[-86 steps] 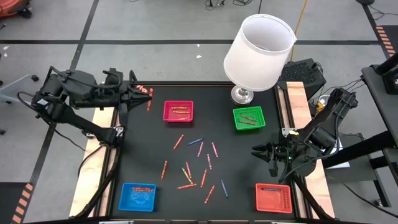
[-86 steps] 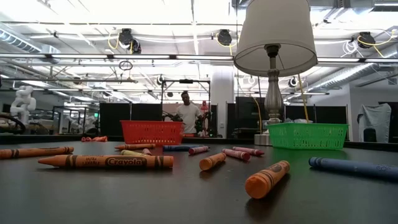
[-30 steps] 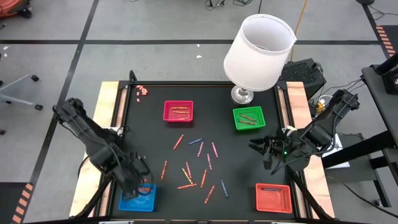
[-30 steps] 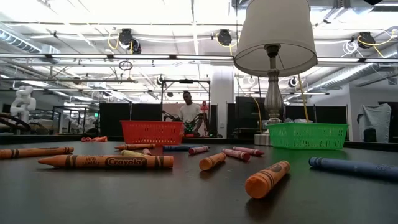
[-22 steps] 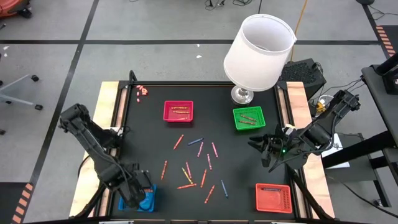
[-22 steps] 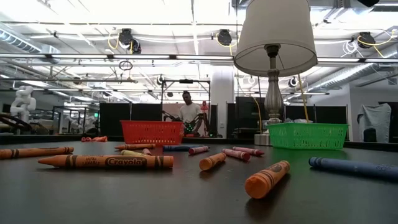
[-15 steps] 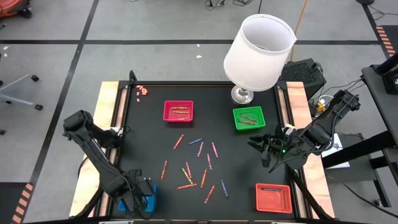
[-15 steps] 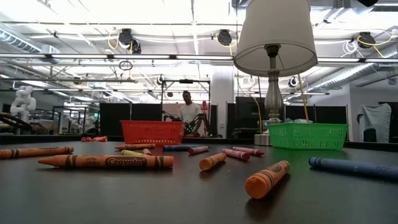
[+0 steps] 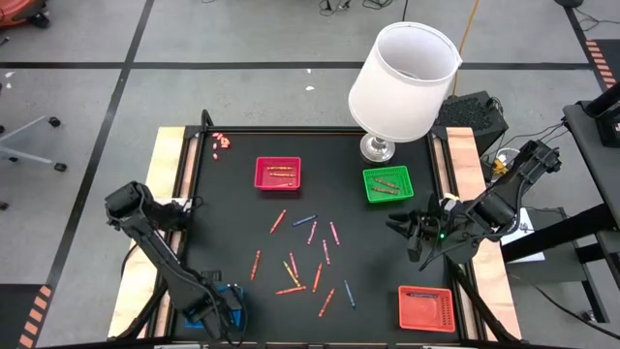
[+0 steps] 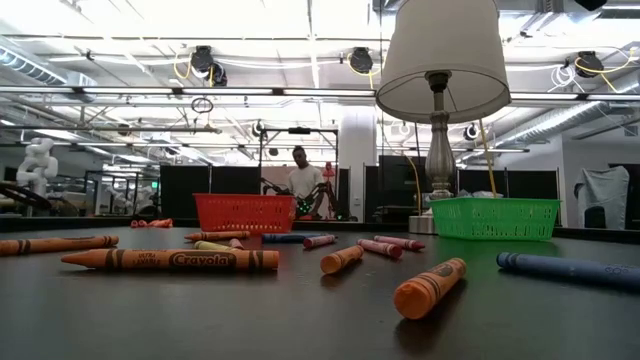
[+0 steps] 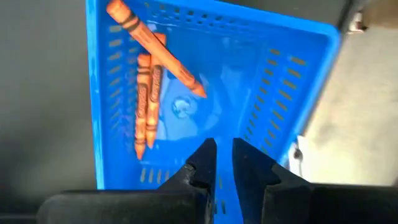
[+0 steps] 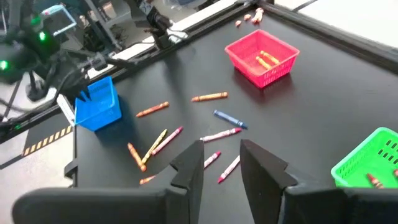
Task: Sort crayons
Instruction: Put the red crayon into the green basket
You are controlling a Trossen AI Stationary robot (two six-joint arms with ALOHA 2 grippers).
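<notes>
From above, the left end effector [image 9: 225, 308] covers most of the blue tray [image 9: 235, 292] at the desk's [image 9: 387, 262] near-left corner. The lamp's [image 10: 443, 60] shade is cropped in the low view.

Grey taped floor [image 9: 242, 39], white lampshade [image 9: 404, 80]

Black table [image 9: 232, 233] with pale wooden side strips. Four trays on it: pink tray [image 9: 278, 174] and green tray [image 9: 388, 184] toward the far edge, blue tray [image 9: 231, 302] and red tray [image 9: 426, 307] at the near corners, plus a lamp [image 9: 380, 147] just beside the green one. Loose crayons [image 9: 302, 260] scattered across the middle, a few small bits [image 9: 222, 142] near the far left corner.
</notes>
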